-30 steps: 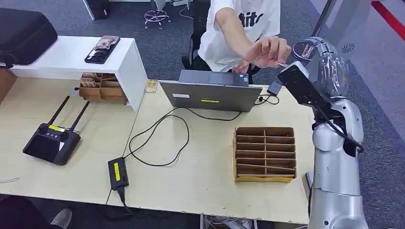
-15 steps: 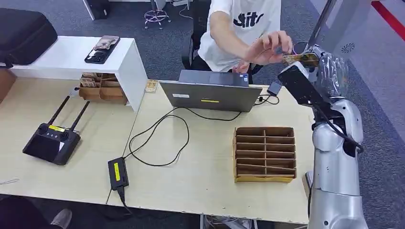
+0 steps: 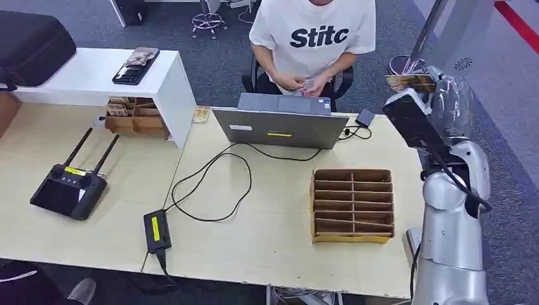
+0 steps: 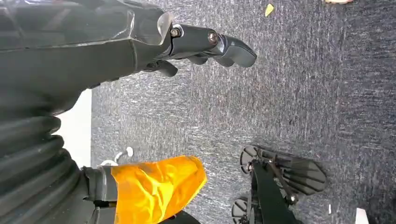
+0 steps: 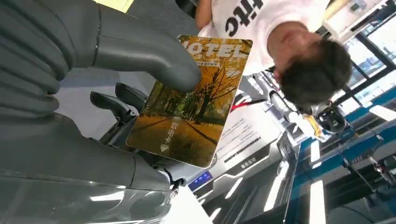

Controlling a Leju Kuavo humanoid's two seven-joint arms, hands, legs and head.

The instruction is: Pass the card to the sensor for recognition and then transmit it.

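Observation:
My raised right hand (image 3: pixel 438 95) pinches a hotel card (image 3: pixel 410 82) at the table's far right corner. In the right wrist view the card (image 5: pixel 191 107) shows autumn trees, with the thumb (image 5: pixel 140 51) pressed on its face and the other fingers behind it. A small dark box (image 3: pixel 365 117) on a cable lies beside the laptop (image 3: pixel 279 127), below and left of the card. My left hand (image 4: pixel 205 42) hangs over grey carpet and holds nothing, its fingers apart. A person (image 3: pixel 314 38) in a white shirt sits behind the laptop, hands together at the chest.
A brown divided card box (image 3: pixel 353 204) stands on the table (image 3: pixel 267 248) to the left of my right arm. A black power brick (image 3: pixel 156 230) and its cables cross the middle. A remote controller (image 3: pixel 68 189) lies at the left, and a white shelf (image 3: pixel 95 76) stands behind it.
The person placed the card into my right hand, then drew the arm back to the chest. My right hand now holds the card and has shifted slightly right.

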